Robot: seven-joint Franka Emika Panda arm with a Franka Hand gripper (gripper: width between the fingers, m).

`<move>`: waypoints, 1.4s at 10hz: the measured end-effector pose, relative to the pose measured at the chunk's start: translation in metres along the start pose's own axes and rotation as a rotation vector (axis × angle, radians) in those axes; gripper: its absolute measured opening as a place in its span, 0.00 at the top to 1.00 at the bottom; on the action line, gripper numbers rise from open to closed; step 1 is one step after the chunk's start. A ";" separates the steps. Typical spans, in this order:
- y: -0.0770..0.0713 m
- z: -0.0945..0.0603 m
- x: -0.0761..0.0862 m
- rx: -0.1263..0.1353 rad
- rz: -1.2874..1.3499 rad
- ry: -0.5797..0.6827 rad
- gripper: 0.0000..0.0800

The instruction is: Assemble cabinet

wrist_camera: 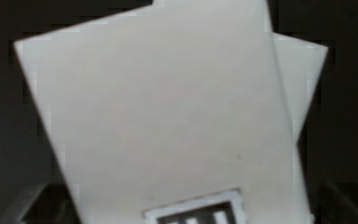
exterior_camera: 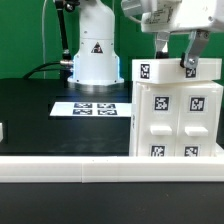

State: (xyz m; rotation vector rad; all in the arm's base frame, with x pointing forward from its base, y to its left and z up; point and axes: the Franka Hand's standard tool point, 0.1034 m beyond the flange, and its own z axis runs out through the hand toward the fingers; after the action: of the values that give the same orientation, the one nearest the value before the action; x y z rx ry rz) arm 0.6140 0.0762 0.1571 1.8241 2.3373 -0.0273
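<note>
The white cabinet [exterior_camera: 178, 115] stands upright at the exterior view's right, with several black-and-white tags on its front. Its top piece [exterior_camera: 170, 70] carries two tags. My gripper [exterior_camera: 176, 58] reaches down from above, one finger on each side of that top piece, and is closing on it. In the wrist view a large white panel of the cabinet [wrist_camera: 158, 110] fills the frame, tilted, with a tag [wrist_camera: 197, 212] at its near end. A second white edge [wrist_camera: 300, 90] shows behind it. My dark fingers [wrist_camera: 43, 205] sit at the panel's sides.
The marker board [exterior_camera: 95, 108] lies flat on the black table [exterior_camera: 40, 115]. The white robot pedestal [exterior_camera: 92, 55] stands behind it. A white rail [exterior_camera: 90, 170] runs along the front. A small white piece [exterior_camera: 2, 128] shows at the left edge.
</note>
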 end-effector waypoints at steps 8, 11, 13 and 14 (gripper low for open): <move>0.000 0.000 -0.001 0.000 0.333 0.000 0.30; -0.003 -0.001 0.001 0.007 0.701 0.002 0.30; 0.000 -0.003 0.008 -0.014 0.931 0.014 0.30; 0.001 -0.004 0.012 -0.031 1.071 0.023 0.30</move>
State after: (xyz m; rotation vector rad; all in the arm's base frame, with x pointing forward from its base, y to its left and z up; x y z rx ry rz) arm 0.6117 0.0889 0.1592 2.7690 1.0868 0.1656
